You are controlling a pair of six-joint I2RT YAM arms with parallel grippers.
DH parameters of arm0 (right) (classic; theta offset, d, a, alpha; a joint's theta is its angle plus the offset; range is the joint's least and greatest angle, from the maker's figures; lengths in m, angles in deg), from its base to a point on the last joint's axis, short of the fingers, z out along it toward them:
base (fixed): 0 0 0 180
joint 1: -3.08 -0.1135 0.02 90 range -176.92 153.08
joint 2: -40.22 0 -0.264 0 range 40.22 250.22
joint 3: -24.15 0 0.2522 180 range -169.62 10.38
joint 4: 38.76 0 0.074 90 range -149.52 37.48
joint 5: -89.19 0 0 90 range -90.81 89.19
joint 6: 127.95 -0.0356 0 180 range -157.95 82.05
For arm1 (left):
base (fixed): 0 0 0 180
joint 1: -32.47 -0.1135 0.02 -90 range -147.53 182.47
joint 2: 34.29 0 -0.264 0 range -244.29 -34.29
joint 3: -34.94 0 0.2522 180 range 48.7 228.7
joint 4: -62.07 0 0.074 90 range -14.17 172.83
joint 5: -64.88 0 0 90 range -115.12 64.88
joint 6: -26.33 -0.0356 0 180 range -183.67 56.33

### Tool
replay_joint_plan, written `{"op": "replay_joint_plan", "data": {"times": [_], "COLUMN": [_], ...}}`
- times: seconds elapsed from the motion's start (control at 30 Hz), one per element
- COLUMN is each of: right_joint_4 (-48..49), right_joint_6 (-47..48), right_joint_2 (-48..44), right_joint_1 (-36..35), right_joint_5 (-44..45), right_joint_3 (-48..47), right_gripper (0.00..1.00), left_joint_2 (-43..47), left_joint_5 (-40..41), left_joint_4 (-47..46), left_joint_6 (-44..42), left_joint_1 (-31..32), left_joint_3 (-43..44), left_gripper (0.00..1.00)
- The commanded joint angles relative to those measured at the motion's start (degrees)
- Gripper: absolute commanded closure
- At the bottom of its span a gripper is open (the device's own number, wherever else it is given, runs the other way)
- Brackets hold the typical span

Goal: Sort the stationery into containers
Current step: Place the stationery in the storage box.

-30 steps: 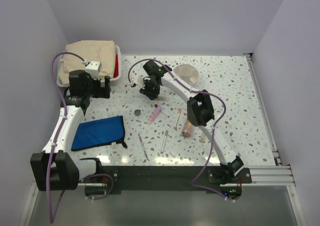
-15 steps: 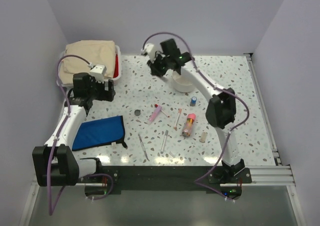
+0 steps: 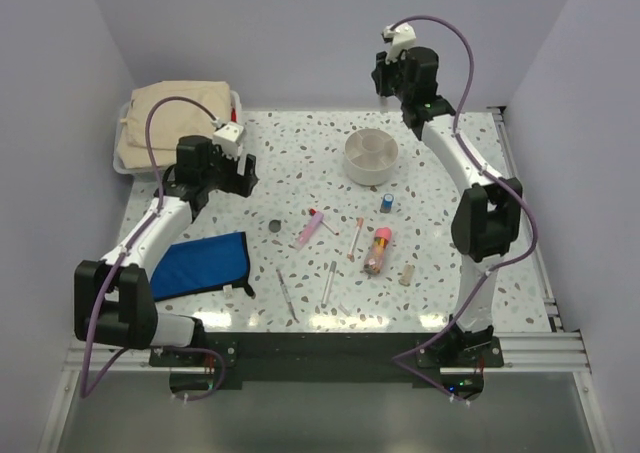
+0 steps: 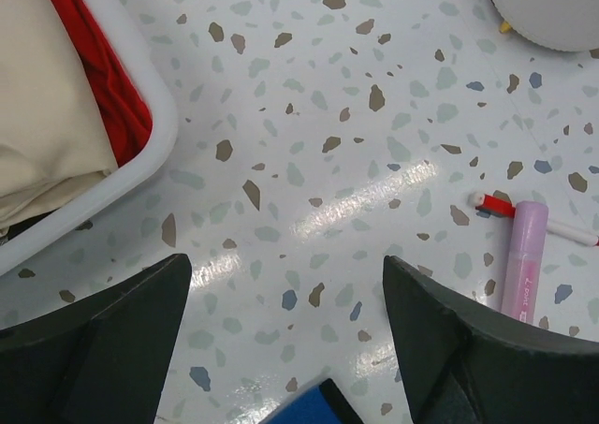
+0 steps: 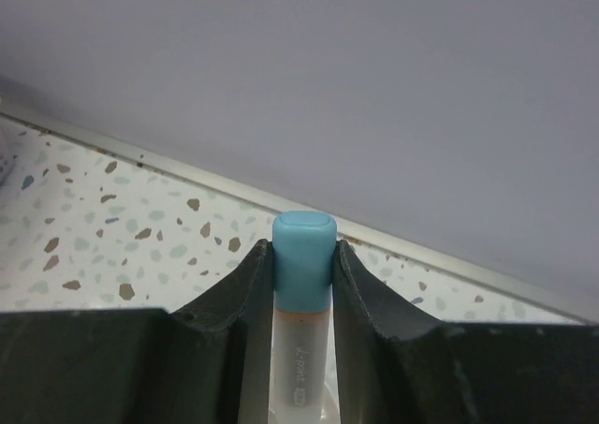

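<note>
My right gripper [image 3: 392, 81] hangs high by the back wall, beyond the round white cup [image 3: 371, 157], and is shut on a blue-capped stick [image 5: 304, 255] whose cap pokes out past the fingertips. My left gripper [image 3: 246, 173] hovers open over bare table just right of the white bin [image 3: 237, 108], with nothing between its fingers [image 4: 122, 340]. Loose on the table lie a pink marker [image 3: 311, 227], a red-tipped pen [image 3: 356, 237], another blue-capped stick [image 3: 386, 203], a pink-red tube [image 3: 377, 250], a beige eraser [image 3: 406, 275] and two silver pens [image 3: 328, 283].
A folded beige cloth [image 3: 175, 108] fills the bin, with something red [image 4: 112, 96] beside it. A flat blue pouch [image 3: 198, 265] lies at the near left; its corner [image 4: 309, 410] shows under my left gripper. A small dark disc [image 3: 276, 228] sits mid-table.
The right arm swung from the table's middle up and rightward, past the cup, to the back wall, carrying the blue-capped stick. The left gripper slid right, away from the bin.
</note>
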Motion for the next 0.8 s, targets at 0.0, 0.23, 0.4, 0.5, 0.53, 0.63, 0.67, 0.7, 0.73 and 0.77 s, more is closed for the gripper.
{"op": "replay_joint_plan", "data": {"times": [0.0,0.23,0.4,0.5,0.53,0.63,0.67,0.7,0.73,0.77], "right_joint_4": [4.62,3.65,2.16,2.24,2.42,3.12,3.21,3.3,3.39,3.47], "right_joint_6": [-6.16,-7.31,-7.48,-7.74,-7.92,-8.27,-8.27,-8.36,-8.45,-8.45], "right_joint_2": [1.59,4.31,6.34,7.48,7.92,9.5,10.03,10.99,11.35,11.87], "right_joint_1": [0.46,1.51,2.39,2.65,2.83,2.74,2.74,2.74,2.83,2.83], "right_joint_5": [0.02,-0.95,-2.0,-2.09,-2.18,-2.27,-2.35,-2.53,-2.62,-2.62], "right_joint_3": [0.61,1.4,1.67,1.84,1.76,0.88,0.44,0.0,-0.79,-1.06], "right_gripper": [1.0,1.0,1.0,1.0,1.0,1.0,1.0,1.0,1.0,1.0], "left_joint_2": [-1.39,-3.94,-5.0,-5.52,-5.61,-6.05,-6.14,-6.23,-6.4,-6.49], "left_joint_5": [0.7,3.86,4.92,5.45,5.62,5.8,5.89,5.89,5.89,5.97], "left_joint_4": [-2.67,-2.49,-2.58,-2.32,-2.23,-1.88,-1.79,-1.71,-1.53,-1.44], "left_joint_6": [-0.12,-0.48,-0.83,-1.09,-1.18,-1.44,-1.53,-1.71,-1.71,-1.79], "left_joint_1": [0.34,0.42,0.42,0.42,0.42,0.42,0.42,0.42,0.42,0.42], "left_joint_3": [4.32,5.73,6.52,7.13,7.39,7.84,8.01,8.01,8.01,8.01], "left_gripper": [0.12,0.12,0.12,0.11,0.11,0.11,0.11,0.11,0.11,0.11]}}
